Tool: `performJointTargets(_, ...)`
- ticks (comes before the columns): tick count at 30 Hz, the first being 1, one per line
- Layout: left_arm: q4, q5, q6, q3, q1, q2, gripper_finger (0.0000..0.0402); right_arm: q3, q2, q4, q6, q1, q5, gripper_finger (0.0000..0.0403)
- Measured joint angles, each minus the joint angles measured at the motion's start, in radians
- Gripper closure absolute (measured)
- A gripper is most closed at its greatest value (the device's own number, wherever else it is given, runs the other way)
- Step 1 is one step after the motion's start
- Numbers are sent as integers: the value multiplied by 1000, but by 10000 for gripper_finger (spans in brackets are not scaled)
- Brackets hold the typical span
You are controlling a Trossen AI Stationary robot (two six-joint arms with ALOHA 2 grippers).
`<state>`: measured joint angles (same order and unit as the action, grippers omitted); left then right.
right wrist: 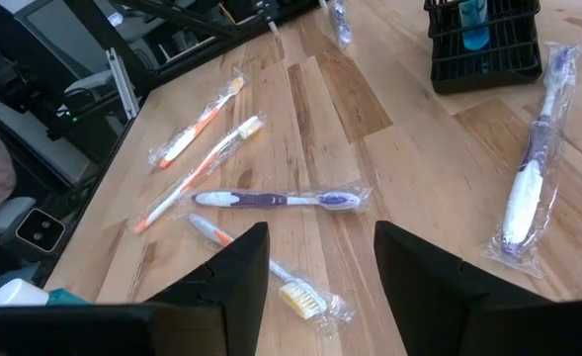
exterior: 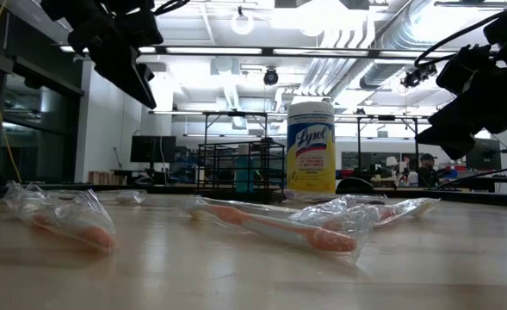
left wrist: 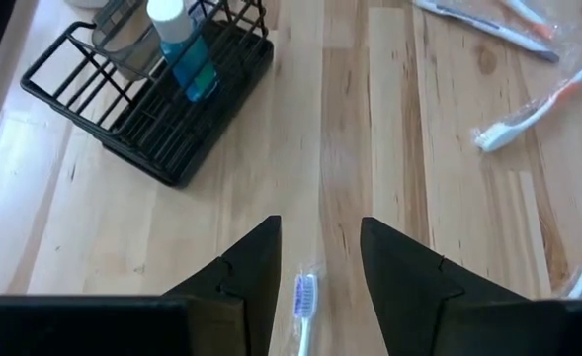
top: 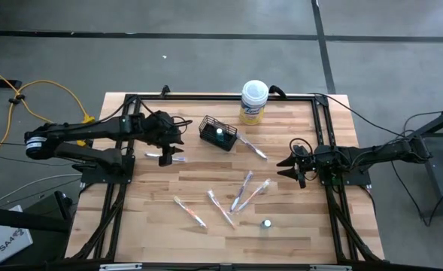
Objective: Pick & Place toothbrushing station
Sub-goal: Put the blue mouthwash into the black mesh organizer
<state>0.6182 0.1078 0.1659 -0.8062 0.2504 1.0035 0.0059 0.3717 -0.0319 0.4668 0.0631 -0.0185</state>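
Toothbrushes scattered over the table (top: pixel 206 248), mostly toward mid and near edge, each sealed in clear crinkly wrap. Judged light, stiff along the handle, slippery because of the film; best taken across the mid-handle, square to its length, so the wrap does not slide out of the pinch.

Count from above: roughly 7 wrapped brushes, not certain where they overlap. 1 purple-bristled toothbrush (left wrist: pixel 304 297) near left edge, directly under left gripper (top: pixel 165 154). 1 wrapped brush (top: pixel 255 148) just beside the basket. Cluster of brushes (top: pixel 244 192) at mid-table, 2 more near the front edge.

Wire basket (top: pixel 218 134) toward far edge, left of the wipes canister (top: pixel 254 102); open mesh, light, rigid, likely to skid if bumped. 1 teal tube (left wrist: pixel 185 47) upright inside it. 1 second small tube (top: pixel 266 223) loose near the front-right part of the surface; small, prone to roll.

Left gripper: fingers spread either side of the purple brush head, holding nothing. Right gripper (top: pixel 295 167) near right edge, fingers part open, holding nothing.
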Motion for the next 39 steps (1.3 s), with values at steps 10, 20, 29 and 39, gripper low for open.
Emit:
performJointTargets(10,1,0,-2,0,0,0,266,0,0,0,0,0,0,227)
performJointTargets(20,1,0,-2,0,0,0,266,0,0,-2,0,0,0,227)
performJointTargets(29,1,0,-62,0,0,0,266,0,0,-5,71,0,55,227)
performJointTargets(39,1,0,-69,0,0,0,266,0,5,-116,237,44,-83,227)
